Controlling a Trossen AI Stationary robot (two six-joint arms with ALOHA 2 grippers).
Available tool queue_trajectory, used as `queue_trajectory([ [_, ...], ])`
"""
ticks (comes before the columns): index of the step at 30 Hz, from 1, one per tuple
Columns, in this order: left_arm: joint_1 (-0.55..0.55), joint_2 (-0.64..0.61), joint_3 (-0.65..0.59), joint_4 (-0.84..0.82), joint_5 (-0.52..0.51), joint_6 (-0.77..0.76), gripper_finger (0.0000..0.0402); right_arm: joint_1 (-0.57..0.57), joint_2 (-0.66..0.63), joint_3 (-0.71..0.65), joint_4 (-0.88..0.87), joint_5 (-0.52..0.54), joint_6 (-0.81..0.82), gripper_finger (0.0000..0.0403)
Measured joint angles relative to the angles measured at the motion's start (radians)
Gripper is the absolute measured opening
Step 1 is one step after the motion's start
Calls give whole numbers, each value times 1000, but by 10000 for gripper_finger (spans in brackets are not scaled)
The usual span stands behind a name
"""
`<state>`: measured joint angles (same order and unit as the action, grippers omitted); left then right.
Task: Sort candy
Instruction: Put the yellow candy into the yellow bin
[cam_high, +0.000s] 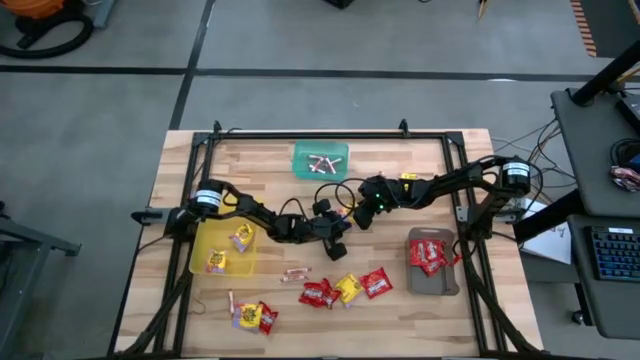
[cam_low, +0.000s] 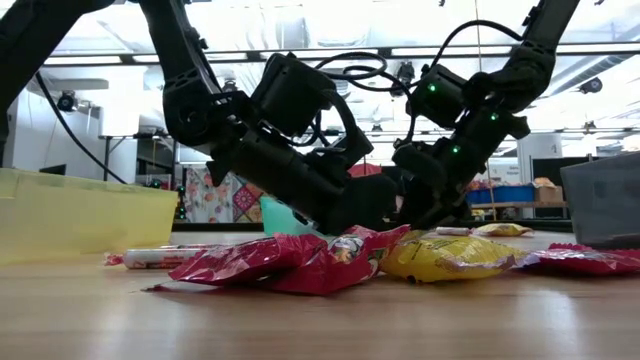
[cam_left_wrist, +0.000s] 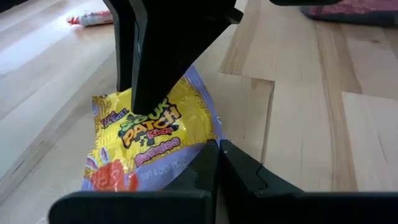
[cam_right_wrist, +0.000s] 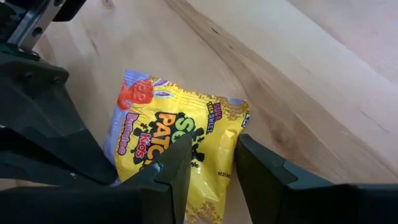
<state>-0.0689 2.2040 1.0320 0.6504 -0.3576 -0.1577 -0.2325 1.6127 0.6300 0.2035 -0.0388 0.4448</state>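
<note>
On the counter (cam_high: 400, 160), a yellow packet (cam_right_wrist: 180, 143) lies between the clenched left pincer (cam_left_wrist: 214, 163) and the right pincer's (cam_right_wrist: 208, 165) parted, straddling fingers.

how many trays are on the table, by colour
yellow tray: 1
green tray: 1
grey tray: 1
total: 3
</note>
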Motion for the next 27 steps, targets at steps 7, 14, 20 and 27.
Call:
queue_trajectory([
  [7,1,0,-1,6,0,0,0,0,0,0,1,-17,0,97],
  [14,0,1,-1,13,0,0,0,0,1,0,12,-48,-1,13],
  [20,-1,-16,-3,9,8,0,0,1,-17,-3,8,-52,-37,9],
  [27,-7,-38,-4,3,9,-1,0,2,-69,-3,11,-48,-57,9],
])
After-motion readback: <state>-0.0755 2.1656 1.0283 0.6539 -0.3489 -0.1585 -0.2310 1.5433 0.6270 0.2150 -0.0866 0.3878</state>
